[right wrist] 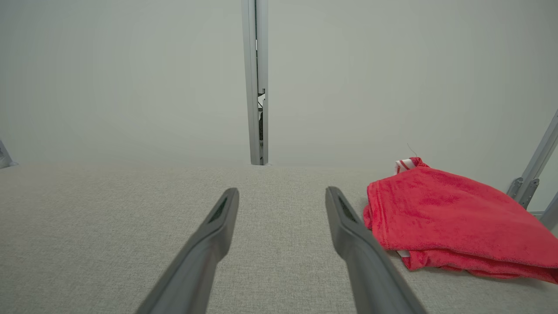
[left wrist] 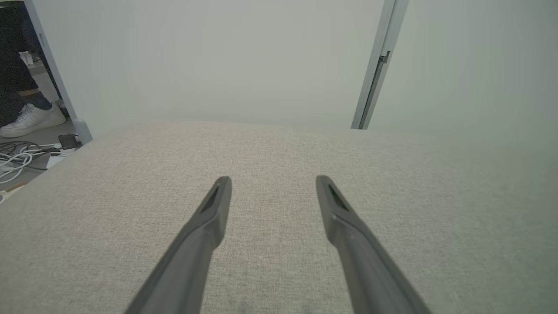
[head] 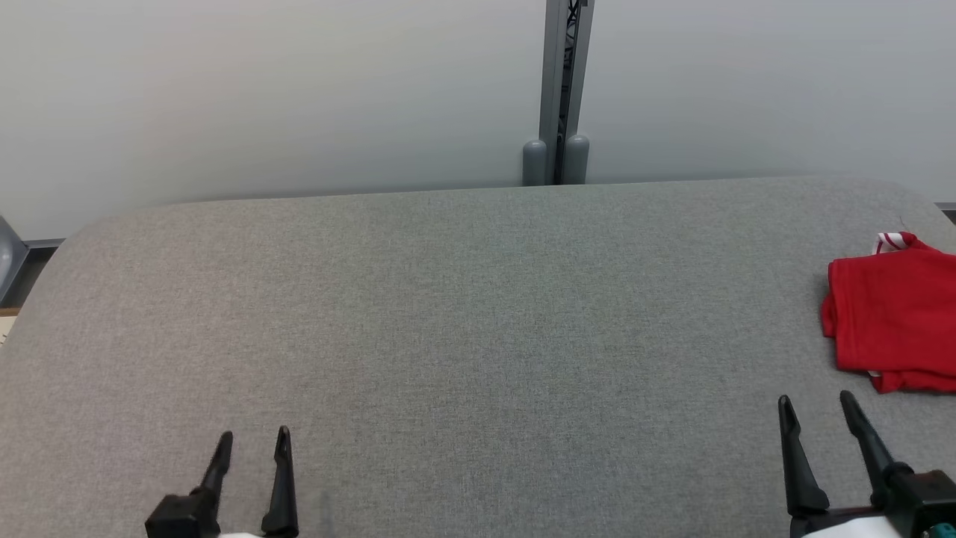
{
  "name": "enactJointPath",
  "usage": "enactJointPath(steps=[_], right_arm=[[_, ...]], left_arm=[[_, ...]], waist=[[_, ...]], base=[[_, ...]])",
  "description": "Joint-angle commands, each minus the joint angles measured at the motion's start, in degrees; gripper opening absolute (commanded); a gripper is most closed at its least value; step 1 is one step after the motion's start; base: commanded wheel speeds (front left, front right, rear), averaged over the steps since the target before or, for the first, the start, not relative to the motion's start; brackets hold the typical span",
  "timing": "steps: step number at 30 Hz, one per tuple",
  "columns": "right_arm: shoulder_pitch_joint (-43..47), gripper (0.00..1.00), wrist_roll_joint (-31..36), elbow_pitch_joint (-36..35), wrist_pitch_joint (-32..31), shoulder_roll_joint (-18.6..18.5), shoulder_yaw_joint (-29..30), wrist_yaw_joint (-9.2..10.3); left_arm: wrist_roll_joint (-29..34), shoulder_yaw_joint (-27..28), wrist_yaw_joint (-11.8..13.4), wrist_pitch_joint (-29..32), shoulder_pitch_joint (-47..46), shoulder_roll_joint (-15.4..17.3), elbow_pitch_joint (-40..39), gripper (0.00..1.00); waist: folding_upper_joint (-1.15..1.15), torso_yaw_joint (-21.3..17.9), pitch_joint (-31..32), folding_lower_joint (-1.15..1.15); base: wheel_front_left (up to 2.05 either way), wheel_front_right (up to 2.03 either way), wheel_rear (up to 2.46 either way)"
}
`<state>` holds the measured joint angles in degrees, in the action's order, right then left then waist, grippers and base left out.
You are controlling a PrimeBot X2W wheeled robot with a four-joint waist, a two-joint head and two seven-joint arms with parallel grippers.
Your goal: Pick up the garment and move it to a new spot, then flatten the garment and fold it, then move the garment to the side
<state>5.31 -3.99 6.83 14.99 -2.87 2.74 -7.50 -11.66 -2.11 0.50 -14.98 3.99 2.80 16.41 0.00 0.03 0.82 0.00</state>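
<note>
Since the red garment [head: 892, 317] lies folded in a squarish stack at the right edge of the gray table [head: 463, 314], with a white-striped trim poking out at its far corner, the folding and the move aside look done. That is a judgement only.

- Garment: partly cut off by the frame edge in the head view. In the right wrist view the layers sit roughly even, with a lower edge peeking out beneath.
- Right gripper [head: 815, 397]: just beside the garment's near side, not touching. Fingers spread apart, nothing between them.
- Left gripper [head: 255, 432]: well apart from the garment, low at the near left. Fingers parted, also empty.
- Both look parked clear so the stack stays undisturbed.
- Containers: none to note; the garment rests straight on the table's cloth.
- Left wrist view: a white shoe [left wrist: 30, 120] and loose cables [left wrist: 17, 152] on the floor past the table's corner.
</note>
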Motion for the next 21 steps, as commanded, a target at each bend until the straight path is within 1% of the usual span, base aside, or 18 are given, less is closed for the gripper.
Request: enactJointPath(steps=[1,5,6,21], right_arm=[[0.0,0.0,0.0,0.3,0.0,0.1,0.0,0.0],[0.9,0.0,-0.1,2.4,-0.3,0.8,-0.1,0.0],[0.9,0.0,-1.0,2.7,-0.6,0.9,0.0,0.0],[-1.7,0.0,-18.4,3.5,-4.7,0.6,0.7,0.0]], left_arm=[[0.0,0.0,0.0,0.0,0.1,0.0,0.2,0.0],[-0.2,-0.2,0.0,0.4,1.6,-0.5,2.4,0.0],[-0.9,0.0,-0.1,0.7,1.5,-0.5,2.6,0.0],[-16.9,1.7,-1.7,4.8,-1.0,-0.4,1.5,0.0]], waist=[[0.0,0.0,0.0,0.0],[0.0,0.0,0.0,0.0],[0.0,0.0,0.0,0.0],[0.0,0.0,-0.1,0.0]], base=[[0.0,0.0,0.0],[0.0,0.0,0.0],[0.0,0.0,0.0],[0.0,0.0,0.0]])
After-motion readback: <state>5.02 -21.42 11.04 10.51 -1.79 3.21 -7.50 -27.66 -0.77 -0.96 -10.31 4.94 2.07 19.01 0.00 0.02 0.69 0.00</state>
